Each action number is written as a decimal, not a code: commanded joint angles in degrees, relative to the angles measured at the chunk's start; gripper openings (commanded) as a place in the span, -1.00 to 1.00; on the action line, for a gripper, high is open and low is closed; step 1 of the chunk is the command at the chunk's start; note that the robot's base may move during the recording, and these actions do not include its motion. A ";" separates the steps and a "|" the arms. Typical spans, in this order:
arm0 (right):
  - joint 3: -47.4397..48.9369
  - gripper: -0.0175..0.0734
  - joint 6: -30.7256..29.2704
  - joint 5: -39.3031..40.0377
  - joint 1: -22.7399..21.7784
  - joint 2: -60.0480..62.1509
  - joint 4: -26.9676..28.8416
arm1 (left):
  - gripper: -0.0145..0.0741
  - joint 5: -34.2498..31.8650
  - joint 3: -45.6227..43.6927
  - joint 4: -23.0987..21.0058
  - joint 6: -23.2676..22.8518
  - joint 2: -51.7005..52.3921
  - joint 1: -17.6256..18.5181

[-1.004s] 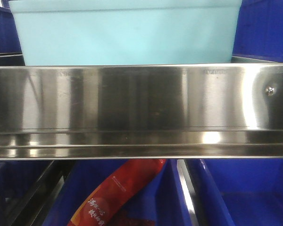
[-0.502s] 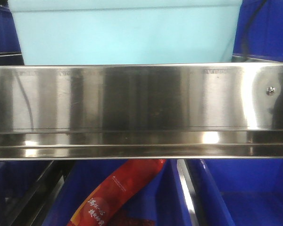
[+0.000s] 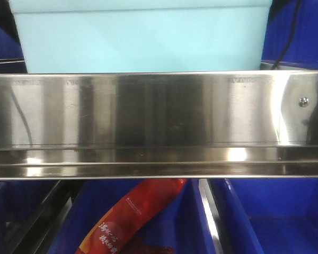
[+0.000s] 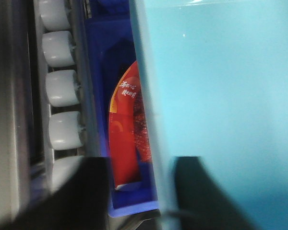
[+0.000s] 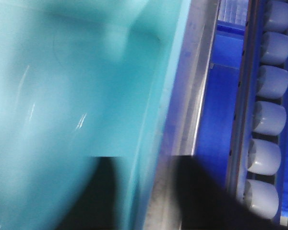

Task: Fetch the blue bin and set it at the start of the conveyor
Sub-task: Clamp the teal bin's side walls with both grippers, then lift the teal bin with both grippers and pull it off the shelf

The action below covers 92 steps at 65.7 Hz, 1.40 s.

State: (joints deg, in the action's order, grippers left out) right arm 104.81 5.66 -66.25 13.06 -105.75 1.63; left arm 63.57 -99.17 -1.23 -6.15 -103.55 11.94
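Note:
The blue bin (image 3: 143,42), a pale turquoise tub, stands on the shelf behind the steel rail. My left gripper (image 4: 141,191) is open and straddles the bin's left wall (image 4: 221,96), with one finger (image 4: 81,191) outside and the other (image 4: 201,191) inside. My right gripper (image 5: 144,191) is open and straddles the bin's right wall (image 5: 62,96), with one finger (image 5: 93,191) inside and one (image 5: 201,196) outside. Neither gripper presses on the wall. The conveyor start is out of view.
A shiny steel shelf rail (image 3: 159,121) crosses the front view. Dark blue storage bins (image 3: 275,217) sit below and beside the tub, one holding a red packet (image 3: 127,222). White rollers (image 4: 60,91) (image 5: 269,120) line both sides. A black cable (image 3: 286,37) hangs at upper right.
A black cable has come into view at the upper right of the bin, and a thin dark reflection has moved on the rail's left. The bin looks almost unmoved.

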 commanded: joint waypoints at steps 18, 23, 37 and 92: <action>0.62 -0.95 -0.13 0.10 0.14 0.35 -0.96 | -0.92 0.09 -0.67 0.20 -0.41 0.31 -0.15; 0.62 -0.95 -0.13 -0.11 0.14 0.70 -0.96 | -0.92 1.32 -1.35 0.20 -0.41 0.46 -0.15; 0.62 -0.95 -0.13 -0.68 0.14 5.13 -0.96 | -0.92 4.08 -5.16 0.20 -0.41 4.27 -0.02; 0.62 -0.95 -0.13 -1.06 0.14 22.90 -0.86 | -0.92 6.40 -8.92 1.69 -0.41 17.19 5.16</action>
State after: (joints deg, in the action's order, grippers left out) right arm 104.93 7.27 -68.09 13.50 -83.59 3.22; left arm 70.91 -107.28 -0.39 -7.43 -87.42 17.04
